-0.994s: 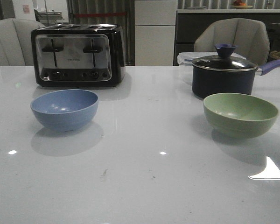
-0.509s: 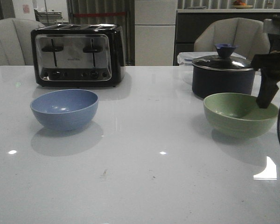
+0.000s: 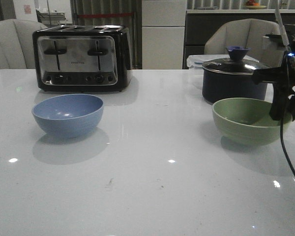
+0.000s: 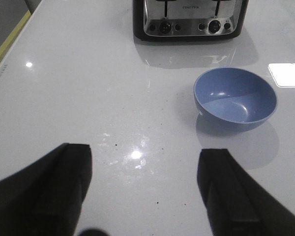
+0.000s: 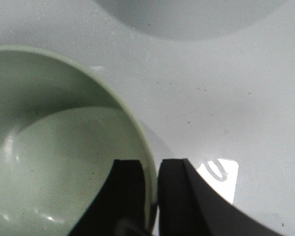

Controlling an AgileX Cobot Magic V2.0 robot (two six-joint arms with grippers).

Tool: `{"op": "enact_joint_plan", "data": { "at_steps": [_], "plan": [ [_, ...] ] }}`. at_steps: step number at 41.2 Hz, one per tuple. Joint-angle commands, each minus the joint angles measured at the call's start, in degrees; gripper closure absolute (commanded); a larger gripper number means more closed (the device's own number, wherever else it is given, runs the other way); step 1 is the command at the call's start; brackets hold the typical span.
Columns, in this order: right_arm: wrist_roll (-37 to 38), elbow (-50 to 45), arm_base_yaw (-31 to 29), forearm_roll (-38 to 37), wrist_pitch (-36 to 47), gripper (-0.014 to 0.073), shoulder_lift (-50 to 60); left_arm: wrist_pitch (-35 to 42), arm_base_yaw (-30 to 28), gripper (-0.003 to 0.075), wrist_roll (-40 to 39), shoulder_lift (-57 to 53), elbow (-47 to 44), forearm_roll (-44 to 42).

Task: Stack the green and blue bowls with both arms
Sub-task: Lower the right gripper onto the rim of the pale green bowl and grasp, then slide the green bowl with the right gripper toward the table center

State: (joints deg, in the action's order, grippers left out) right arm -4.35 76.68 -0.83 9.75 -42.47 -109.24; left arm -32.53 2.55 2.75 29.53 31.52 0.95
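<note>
At the rear left of the white surface [image 3: 152,196], a black and chrome toaster [image 3: 81,58] carries small lettering on its front, too blurred to read. Ahead of it sits the blue bowl [image 3: 68,114], dusty blue, matte, upright, empty. On the right side sits the green bowl [image 3: 248,120], pale sage, faintly ridged outside, just in front of a dark saucepan [image 3: 234,76] with a purple-knobbed lid. The right end effector [image 5: 155,194] pinches the green bowl's rim, one finger inside, one outside. The left end effector [image 4: 143,189] is spread wide, above bare surface, apart from the blue bowl.
</note>
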Motion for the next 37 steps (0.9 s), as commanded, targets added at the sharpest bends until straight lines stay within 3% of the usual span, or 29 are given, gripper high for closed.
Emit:
{"op": "enact_joint_plan", "data": {
  "at_steps": [1, 8, 15, 24, 37],
  "plan": [
    [-0.79, 1.86, -0.35, -0.87, 0.53, 0.0442, 2.82, 4.77, 0.49, 0.0215, -0.25, 0.56, 1.55, 0.40],
    [-0.97, 1.86, -0.30, -1.44, -0.27, 0.0538, 3.34, 4.88, 0.49, 0.0215, -0.25, 0.56, 1.55, 0.40],
    [-0.97, 1.90, 1.44, -1.44, -0.34, 0.0541, 6.80, 4.88, 0.49, 0.0215, -0.25, 0.56, 1.55, 0.40],
    [-1.23, 1.90, 10.23, -1.44, -0.48, 0.0541, 11.08, 4.99, 0.49, 0.0215, -0.25, 0.56, 1.55, 0.40],
    [-1.23, 1.84, 22.64, 2.84, 1.29, 0.0541, 7.33, 4.99, 0.49, 0.0215, -0.25, 0.56, 1.55, 0.40]
  ]
}}
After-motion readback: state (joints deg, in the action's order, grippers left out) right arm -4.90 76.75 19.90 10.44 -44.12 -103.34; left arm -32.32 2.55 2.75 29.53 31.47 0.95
